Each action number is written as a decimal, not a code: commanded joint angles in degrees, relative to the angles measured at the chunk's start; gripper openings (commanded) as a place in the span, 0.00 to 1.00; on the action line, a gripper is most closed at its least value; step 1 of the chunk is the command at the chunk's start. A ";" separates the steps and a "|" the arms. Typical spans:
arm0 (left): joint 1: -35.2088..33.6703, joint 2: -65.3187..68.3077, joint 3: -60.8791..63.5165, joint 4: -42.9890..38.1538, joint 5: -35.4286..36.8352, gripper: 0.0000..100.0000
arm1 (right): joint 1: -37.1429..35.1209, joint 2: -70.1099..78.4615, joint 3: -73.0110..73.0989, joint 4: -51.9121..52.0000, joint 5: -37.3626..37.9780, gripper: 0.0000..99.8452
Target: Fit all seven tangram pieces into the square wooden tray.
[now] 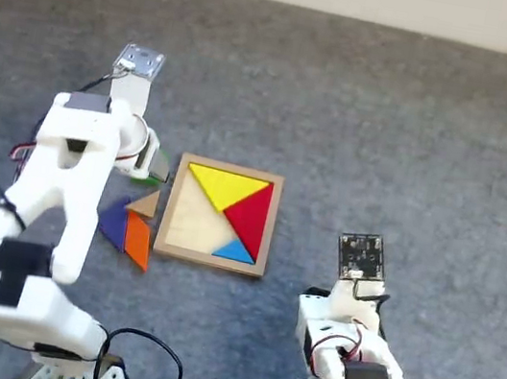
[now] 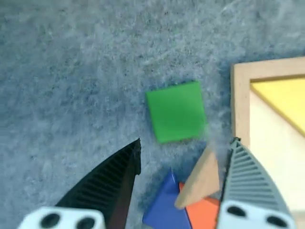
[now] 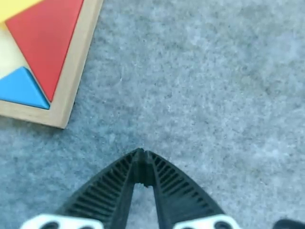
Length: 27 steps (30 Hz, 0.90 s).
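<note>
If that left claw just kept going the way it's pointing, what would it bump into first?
Probably the green square, lying on the carpet ahead of the open left gripper; depth is hard to judge.

The high view looks almost straight down on the table [image 1: 438,133] from well above, wide enough to take in the whole wooden tray [image 1: 218,215] and both arms at the near edge. The left wrist view hangs low beside the tray, on the side where the green square [image 2: 175,110] lies, looking down past the left gripper [image 2: 187,142] at one tray corner. The right wrist view sits close off the tray's blue triangle [image 3: 21,88] corner, facing down past the right gripper [image 3: 143,155]. All three views share the tray.
</note>
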 commanded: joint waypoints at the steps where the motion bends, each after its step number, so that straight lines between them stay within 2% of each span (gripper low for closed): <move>1: -0.75 5.32 -7.25 -0.79 0.26 0.27 | 0.66 -0.22 6.37 0.22 -0.26 0.01; 12: -2.24 20.97 -19.65 -0.26 0.26 0.27 | 0.66 -0.22 6.37 0.22 -0.26 0.01; 19: -1.01 21.76 -20.62 1.67 -0.18 0.16 | 0.66 -0.22 6.37 0.22 -0.26 0.01; 27: -0.92 20.35 -21.85 5.89 -0.18 0.12 | 0.66 -0.22 6.37 0.22 -0.26 0.01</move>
